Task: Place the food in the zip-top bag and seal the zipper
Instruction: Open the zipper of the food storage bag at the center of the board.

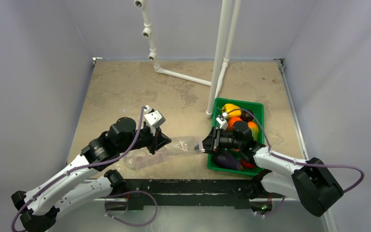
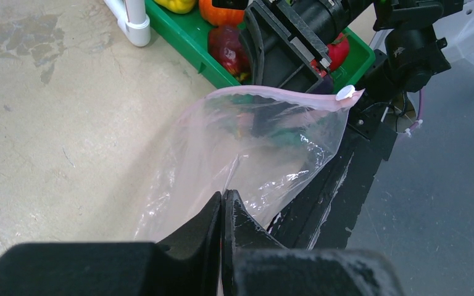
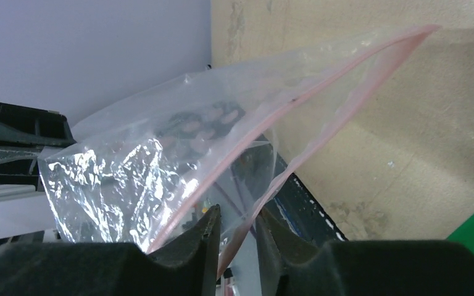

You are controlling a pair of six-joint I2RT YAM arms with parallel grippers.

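Note:
The clear zip-top bag [image 1: 176, 147] hangs stretched between my two grippers above the table's near middle. My left gripper [image 1: 162, 140] is shut on the bag's film [image 2: 253, 145] partway along its body. My right gripper [image 1: 205, 146] sits at the mouth, jaws slightly apart. One lip of the pale pink zipper [image 3: 321, 132] runs between its fingertips [image 3: 213, 216]; the other lip passes outside. The mouth gapes, with a white slider [image 2: 344, 92] at one end. The food lies in the green tray [image 1: 258, 105]: yellow pepper [image 1: 231, 108], orange fruit [image 1: 234, 122], mango [image 1: 253, 129], eggplant [image 1: 227, 160], tomato [image 2: 228, 49].
A white pipe frame [image 1: 220, 58] stands just behind the tray's left corner, its foot [image 2: 134, 21] near the bag. The black front rail [image 1: 183, 186] runs along the table's near edge. Grey walls close in the table on three sides.

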